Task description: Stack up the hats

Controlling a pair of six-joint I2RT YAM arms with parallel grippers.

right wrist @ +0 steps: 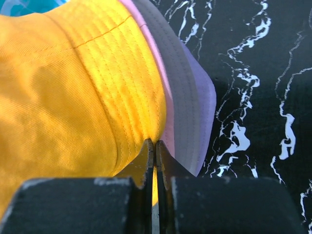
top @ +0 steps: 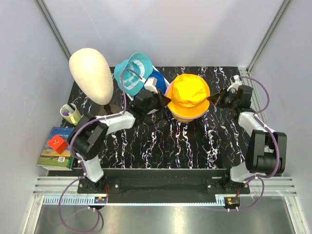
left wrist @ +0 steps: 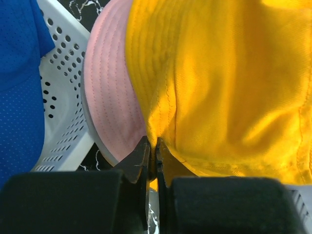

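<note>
Six hats are on my screens, one of each colour. Starting at the far left, a stack of books (top: 54,155) lies on the table's (top: 146,146) front left corner. Its cover print is too small for me to read. One red cube (top: 57,144) sits on top. Just beyond it stands one yellow-green cup (top: 71,114); I cannot tell what is in it. Next comes one cream mannequin head (top: 91,74), upright and bare.

To its right, the teal hat (top: 132,73), marked with pale stripes, lies beside the royal-blue hat (top: 158,81). In my left wrist view, the blue mesh fabric lies against one white perforated basket (left wrist: 63,97). I cannot tell whether either hat lies fully inside it.

The left gripper (left wrist: 152,146) has its fingers pinched together on the near brim of the orange-yellow hat (top: 188,93). That hat sits at mid-table, over the pink hat (left wrist: 109,97), whose brim shows below it. The lavender hat (right wrist: 195,112) is lowest of the four, below a grey one, its brim peeking out on the right side. The right gripper (right wrist: 154,146) is likewise clamped tight on the yellow brim's opposite edge.
</note>
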